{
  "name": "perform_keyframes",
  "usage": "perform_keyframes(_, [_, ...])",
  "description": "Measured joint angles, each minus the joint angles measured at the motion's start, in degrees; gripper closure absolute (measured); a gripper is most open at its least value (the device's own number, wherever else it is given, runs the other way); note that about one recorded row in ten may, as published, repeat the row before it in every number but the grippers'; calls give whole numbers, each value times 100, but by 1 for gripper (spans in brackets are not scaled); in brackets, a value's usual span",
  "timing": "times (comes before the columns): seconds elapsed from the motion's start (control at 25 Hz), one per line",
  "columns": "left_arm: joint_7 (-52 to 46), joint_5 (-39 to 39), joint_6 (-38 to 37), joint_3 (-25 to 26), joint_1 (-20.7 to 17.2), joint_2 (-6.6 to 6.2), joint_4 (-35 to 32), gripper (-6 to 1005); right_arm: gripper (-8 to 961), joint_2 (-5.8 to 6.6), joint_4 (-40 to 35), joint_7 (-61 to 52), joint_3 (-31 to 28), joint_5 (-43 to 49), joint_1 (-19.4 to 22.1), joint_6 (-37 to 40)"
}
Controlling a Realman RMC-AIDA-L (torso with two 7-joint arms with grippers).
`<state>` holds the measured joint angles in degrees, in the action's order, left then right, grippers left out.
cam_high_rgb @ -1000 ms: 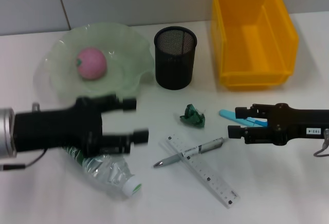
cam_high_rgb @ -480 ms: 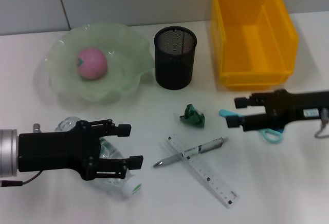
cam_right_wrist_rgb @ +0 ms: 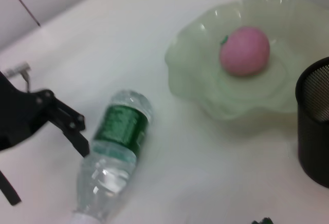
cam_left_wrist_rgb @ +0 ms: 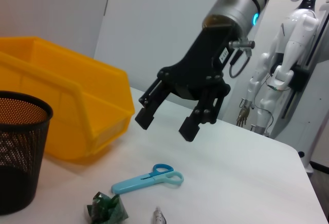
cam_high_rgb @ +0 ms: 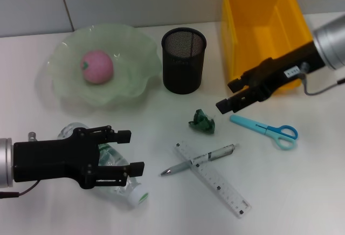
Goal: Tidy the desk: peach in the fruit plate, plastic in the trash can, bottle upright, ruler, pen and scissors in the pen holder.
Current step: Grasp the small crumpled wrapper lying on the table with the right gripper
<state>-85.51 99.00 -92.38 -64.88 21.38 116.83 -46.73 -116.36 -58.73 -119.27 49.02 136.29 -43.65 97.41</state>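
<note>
1. Our left gripper (cam_high_rgb: 125, 151), jaws apart, hovers directly over the lying bottle (cam_high_rgb: 116, 178).
2. The bottle's long axis runs from 10 o'clock to its cap at 4 o'clock, across our jaws.
3. Our right gripper (cam_high_rgb: 230, 96), also open, hangs well apart near the bin (cam_high_rgb: 294, 35).

One peach (cam_high_rgb: 96, 67) is sitting in one green fruit plate (cam_high_rgb: 64, 87), and one plastic bottle (cam_high_rgb: 110, 167) is lying on its side on the desk (cam_high_rgb: 302, 192). One black mesh pen holder (cam_high_rgb: 184, 60) and one yellow bin (cam_high_rgb: 263, 35) are standing there, while one ruler (cam_high_rgb: 215, 181), one pen (cam_high_rgb: 200, 159), one pair of scissors (cam_high_rgb: 265, 129) and one crumpled green plastic scrap (cam_high_rgb: 202, 121) are lying flat. Two end effectors are showing, the left end effector (cam_high_rgb: 133, 152) and the right end effector (cam_high_rgb: 228, 95).
</note>
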Motion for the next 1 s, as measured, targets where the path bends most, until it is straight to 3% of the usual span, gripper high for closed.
perform_keyframes(0.2, [57, 2, 20, 80, 21, 5, 111, 185, 154, -67, 23, -320, 636, 589, -470, -234])
perform_keyframes(0.48, [76, -1, 29, 132, 21, 16, 123, 188, 153, -249, 158, -346, 1451, 945, -588, -899])
perform_keyframes(1.0, [86, 5, 28, 160, 20, 12, 121, 195, 154, -286, 1118, -183, 2144, 769, -629, -2029])
